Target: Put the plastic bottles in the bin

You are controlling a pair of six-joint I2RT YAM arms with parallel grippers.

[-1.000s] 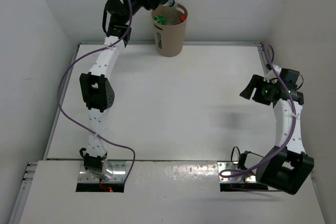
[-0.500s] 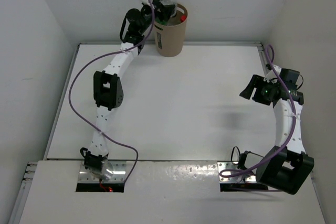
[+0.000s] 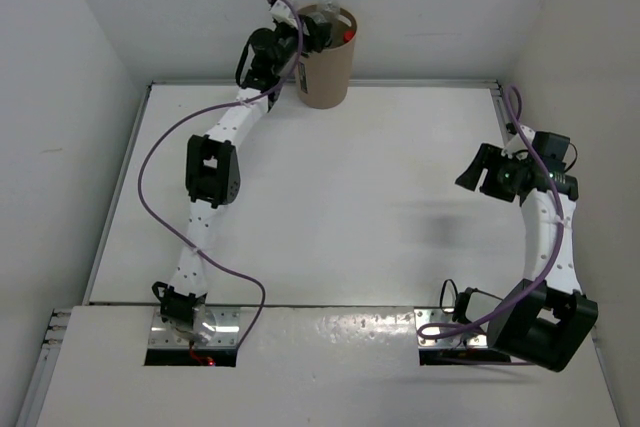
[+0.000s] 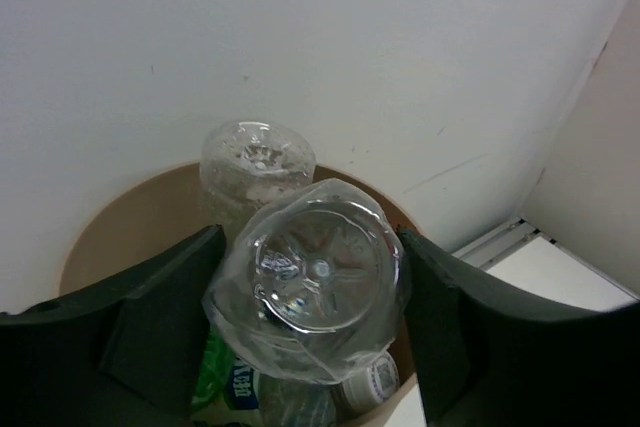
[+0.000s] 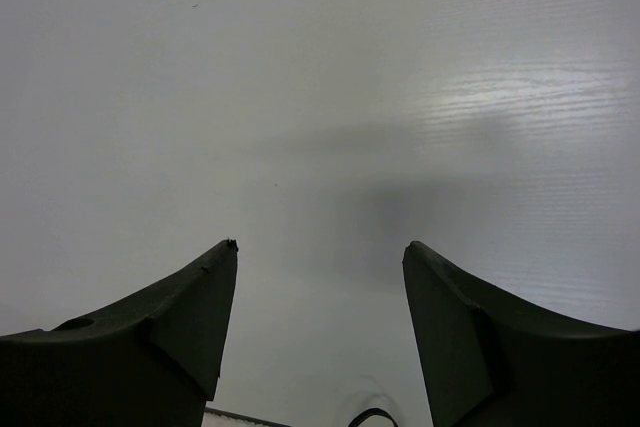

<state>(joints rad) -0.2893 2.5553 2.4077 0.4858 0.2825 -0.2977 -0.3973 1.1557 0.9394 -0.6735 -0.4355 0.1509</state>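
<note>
The tan bin (image 3: 326, 75) stands at the far edge against the back wall. My left gripper (image 3: 316, 33) is over its mouth, opening around a clear plastic bottle (image 4: 312, 287) with its base toward the wrist camera and its neck pointing down into the bin (image 4: 110, 227). In the top view the bottle (image 3: 326, 7) pokes above the rim. Inside the bin I see another clear bottle (image 4: 256, 159) on end, a green bottle (image 4: 214, 367), a blue label (image 4: 240, 383), a white cap (image 4: 376, 379) and a red cap (image 3: 347, 35). My right gripper (image 3: 470, 175) is open and empty above the bare table (image 5: 320, 247).
The white back wall (image 4: 320, 47) is right behind the bin. The right side wall (image 3: 590, 67) is close to the right arm. The left arm's purple cable (image 3: 150, 162) loops out to the left of it.
The left arm has come down and brought the clear bottle from above the bin to its mouth. The right arm has not moved.
</note>
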